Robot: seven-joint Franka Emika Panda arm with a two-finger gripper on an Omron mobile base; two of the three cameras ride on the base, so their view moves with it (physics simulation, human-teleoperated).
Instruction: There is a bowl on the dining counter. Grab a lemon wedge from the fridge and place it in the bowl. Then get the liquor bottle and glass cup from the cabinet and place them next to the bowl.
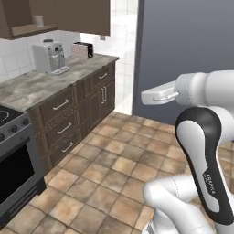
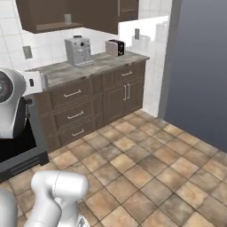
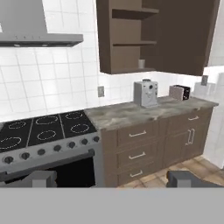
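The claw (image 3: 112, 178) is wide and holds nothing. The glass cup (image 3: 141, 64) sits on the bottom shelf of the open cabinet (image 3: 157, 35), upper middle of the hand view, up high and out of the way.

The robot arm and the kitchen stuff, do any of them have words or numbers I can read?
"FRANKA", small white letters running along the dark band of the robot arm in the left base view.
The coffee machine, toaster and stove knobs show no text that can be read; any marks are too small.
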